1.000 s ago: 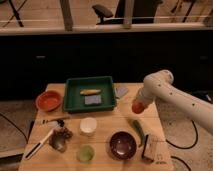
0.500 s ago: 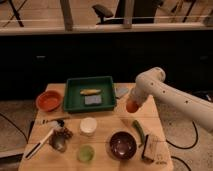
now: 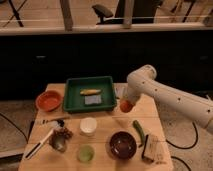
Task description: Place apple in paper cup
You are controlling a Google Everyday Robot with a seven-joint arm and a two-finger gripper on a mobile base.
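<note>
The white arm reaches in from the right, and its gripper [image 3: 125, 104] hangs above the table just right of the green tray. It is shut on the apple [image 3: 125, 106], a small orange-red fruit showing at the gripper's lower end, held clear of the tabletop. The paper cup [image 3: 88, 125], white with a pale inside, stands upright on the wooden table to the lower left of the gripper, well apart from it.
A green tray [image 3: 75, 105] holds a yellow corn cob and a grey sponge. An orange-red bowl [image 3: 48, 100] sits at the left. A dark bowl [image 3: 123, 145], a cucumber [image 3: 139, 132], a light green cup [image 3: 86, 153], a snack bag [image 3: 151, 149] and utensils lie along the front.
The arm has swung leftward over the table, carrying the apple from near the right edge to a spot beside the tray's right end.
</note>
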